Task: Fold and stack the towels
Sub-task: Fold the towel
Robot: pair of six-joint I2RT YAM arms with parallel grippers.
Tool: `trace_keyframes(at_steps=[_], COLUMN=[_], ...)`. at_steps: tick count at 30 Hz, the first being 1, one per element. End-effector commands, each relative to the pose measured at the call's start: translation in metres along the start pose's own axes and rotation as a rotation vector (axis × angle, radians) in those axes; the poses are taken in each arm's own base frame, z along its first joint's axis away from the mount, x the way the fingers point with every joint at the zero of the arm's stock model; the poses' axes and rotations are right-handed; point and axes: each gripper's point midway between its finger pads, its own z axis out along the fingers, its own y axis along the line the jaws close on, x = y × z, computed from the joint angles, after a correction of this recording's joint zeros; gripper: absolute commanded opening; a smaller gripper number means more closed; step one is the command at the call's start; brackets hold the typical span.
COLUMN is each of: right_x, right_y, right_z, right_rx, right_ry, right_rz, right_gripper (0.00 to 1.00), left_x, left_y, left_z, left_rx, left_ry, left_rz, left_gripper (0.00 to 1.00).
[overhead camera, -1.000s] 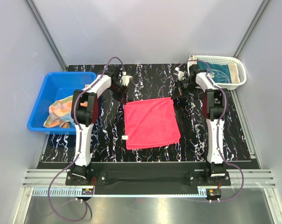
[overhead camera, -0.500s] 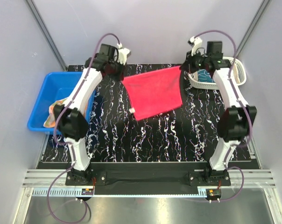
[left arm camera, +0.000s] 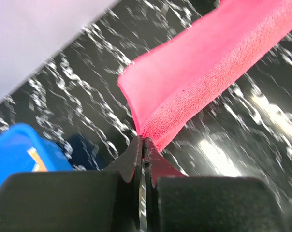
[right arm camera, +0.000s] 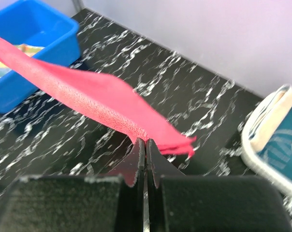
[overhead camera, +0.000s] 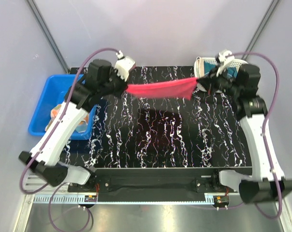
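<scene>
The pink-red towel (overhead camera: 160, 89) hangs stretched in the air above the far part of the table, seen nearly edge-on. My left gripper (overhead camera: 125, 87) is shut on its left corner, with the towel (left arm camera: 204, 72) running up and right from the closed jaws. My right gripper (overhead camera: 198, 83) is shut on its right corner (right arm camera: 136, 126). The orange-peach towel (overhead camera: 56, 116) lies in the blue bin (overhead camera: 44, 99), partly hidden by my left arm. The teal towel (overhead camera: 231, 71) with beige edge lies in the white basket (overhead camera: 239, 64), also in the right wrist view (right arm camera: 281, 150).
The black marbled table (overhead camera: 160, 140) spreads below the lifted towel. The blue bin (right arm camera: 25, 29) stands at the far left edge and the white basket (right arm camera: 250, 150) at the far right corner. Grey walls close the back and sides.
Both grippers have lifted the pink-red towel off the table and pulled it taut between them. Both arms have swung outward and up; the towel went from lying flat to hanging edge-on.
</scene>
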Motion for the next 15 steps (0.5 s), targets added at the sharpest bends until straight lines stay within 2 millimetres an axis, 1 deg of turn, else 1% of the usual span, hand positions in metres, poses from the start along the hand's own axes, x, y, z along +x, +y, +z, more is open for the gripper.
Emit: trace_keyframes(at_steps=[1,2,3,4,5,6,7,8,9,10,11,12,14,15], right_x=[0.008,0.012,0.009,0.022,0.026,0.023,0.039,0.043,0.046,0.059,0.065,0.073,0.092,0.107], right_y=[0.034,0.042,0.054,0.058,0.063,0.068,0.065,0.063,0.058,0.054,0.050,0.041,0.031,0.018], right_z=[-0.033,-0.041,-0.057,-0.060,-0.064,-0.070,-0.066,-0.062,-0.053,-0.045,-0.037,-0.021,-0.004,0.014], right_rx=[-0.016,-0.017,-0.017,-0.017,-0.023,-0.029,-0.015,-0.009,-0.009,-0.009,-0.011,-0.017,-0.010,0.002], right_ry=[-0.023,-0.026,-0.054,-0.038,-0.044,-0.073,-0.055,-0.056,-0.059,-0.040,-0.032,-0.017,0.028,0.059], right_rz=[0.074,0.083,0.079,0.119,0.126,0.113,0.154,0.161,0.179,0.204,0.216,0.234,0.267,0.284], right_gripper=[0.00,0.00,0.00,0.00,0.00,0.00,0.00,0.00,0.00,0.00,0.00,0.00,0.00,0.00], left_x=[0.004,0.018,0.021,0.031,0.036,0.047,0.049,0.054,0.066,0.073,0.078,0.091,0.099,0.113], left_y=[-0.024,-0.033,-0.040,-0.051,-0.056,-0.060,-0.059,-0.056,-0.053,-0.046,-0.043,-0.040,-0.026,-0.022], left_z=[-0.032,-0.034,-0.043,-0.045,-0.048,-0.046,-0.042,-0.036,-0.022,-0.013,-0.005,0.014,0.037,0.057], left_rx=[0.021,0.043,0.059,0.090,0.106,0.123,0.116,0.098,0.080,0.056,0.054,0.056,0.053,0.059], left_ry=[-0.034,-0.002,-0.004,0.030,0.041,0.063,0.064,0.073,0.117,0.150,0.178,0.236,0.262,0.311], left_rz=[-0.007,-0.012,-0.010,-0.006,-0.012,-0.015,-0.007,-0.007,-0.004,0.004,0.008,0.008,-0.005,-0.018], left_gripper=[0.00,0.00,0.00,0.00,0.00,0.00,0.00,0.00,0.00,0.00,0.00,0.00,0.00,0.00])
